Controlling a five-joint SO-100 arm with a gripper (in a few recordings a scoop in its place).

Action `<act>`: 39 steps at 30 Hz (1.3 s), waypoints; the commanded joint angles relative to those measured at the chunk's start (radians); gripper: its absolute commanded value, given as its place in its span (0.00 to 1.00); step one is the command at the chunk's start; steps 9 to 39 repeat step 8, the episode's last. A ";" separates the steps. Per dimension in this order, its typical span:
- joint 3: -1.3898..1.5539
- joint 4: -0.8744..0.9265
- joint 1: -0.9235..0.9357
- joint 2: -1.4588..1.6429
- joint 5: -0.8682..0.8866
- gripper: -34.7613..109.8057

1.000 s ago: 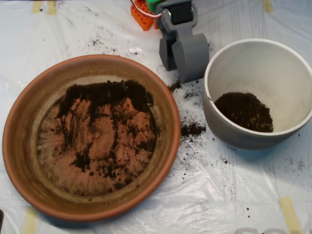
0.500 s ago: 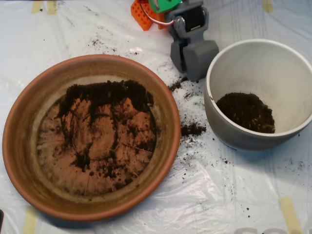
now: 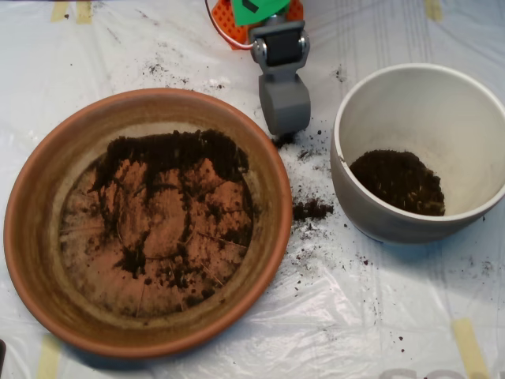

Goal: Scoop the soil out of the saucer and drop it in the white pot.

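Note:
The terracotta saucer [image 3: 35, 237] fills the left half of the overhead view. Dark soil [image 3: 170, 154] lies mostly in a band along its far side, with thin smears and crumbs across the rest of its floor. To the right stands the white pot [image 3: 465, 110], with a heap of soil [image 3: 397, 181] inside it. My grey scoop [image 3: 284, 110] hangs at the top centre, between the saucer's far rim and the pot, above the plastic sheet. Its two shells look pressed together.
Spilled soil lies on the plastic sheet between saucer and pot, with a clump [image 3: 312, 209] by the pot's base. The arm's orange and green parts [image 3: 256, 12] are at the top edge. Yellow tape strips [image 3: 467, 343] mark the sheet.
The scoop swung first toward the pot's rim, then back left, and now hangs nearer the saucer's far rim. It looks narrower than a second ago. Saucer, pot and soil are unchanged.

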 commanded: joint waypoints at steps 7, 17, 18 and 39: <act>-0.014 -0.014 -0.035 0.075 -0.037 0.26; -0.014 -0.014 -0.023 0.075 -0.021 0.24; -0.014 -0.014 -0.023 0.075 -0.021 0.24; -0.014 -0.014 -0.023 0.075 -0.021 0.24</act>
